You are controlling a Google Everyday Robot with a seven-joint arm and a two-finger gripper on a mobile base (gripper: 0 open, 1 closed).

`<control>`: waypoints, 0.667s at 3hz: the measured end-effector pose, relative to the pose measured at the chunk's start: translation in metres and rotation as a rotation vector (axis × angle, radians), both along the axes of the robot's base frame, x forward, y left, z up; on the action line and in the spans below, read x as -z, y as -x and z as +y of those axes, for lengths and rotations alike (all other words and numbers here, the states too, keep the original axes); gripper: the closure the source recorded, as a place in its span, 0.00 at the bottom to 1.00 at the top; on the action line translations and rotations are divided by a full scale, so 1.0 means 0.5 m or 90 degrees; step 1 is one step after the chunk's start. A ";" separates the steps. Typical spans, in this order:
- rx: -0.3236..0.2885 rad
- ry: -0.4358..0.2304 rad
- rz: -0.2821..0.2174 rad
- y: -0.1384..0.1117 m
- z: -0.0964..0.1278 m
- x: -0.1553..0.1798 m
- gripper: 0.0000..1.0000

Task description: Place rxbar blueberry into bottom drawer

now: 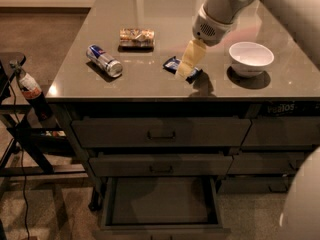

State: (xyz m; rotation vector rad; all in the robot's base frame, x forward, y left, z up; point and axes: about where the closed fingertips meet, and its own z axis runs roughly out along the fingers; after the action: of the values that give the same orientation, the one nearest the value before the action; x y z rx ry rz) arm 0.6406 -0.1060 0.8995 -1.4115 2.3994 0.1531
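Observation:
The rxbar blueberry (172,64) lies flat on the counter top, a dark blue wrapper between the drink can and the white bowl. My gripper (186,68) reaches down from the upper right and sits right over the bar's middle, hiding part of it. Whether it touches the bar I cannot tell. The bottom drawer (160,200) of the dark cabinet is pulled open below, showing a flat dark inside with nothing in it.
A blue-silver drink can (104,60) lies on its side at the left of the counter (150,84). A brown-gold snack packet (136,37) lies behind it. A white bowl (251,58) stands to the right. The two upper drawers are closed. A black stand with a bottle (30,86) is left.

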 end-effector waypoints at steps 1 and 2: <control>0.009 -0.006 -0.006 -0.032 0.005 0.013 0.00; 0.017 -0.005 -0.004 -0.052 0.006 0.028 0.00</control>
State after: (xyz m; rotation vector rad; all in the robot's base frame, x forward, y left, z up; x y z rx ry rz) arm 0.6667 -0.1031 0.8855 -1.3741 2.4083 0.1504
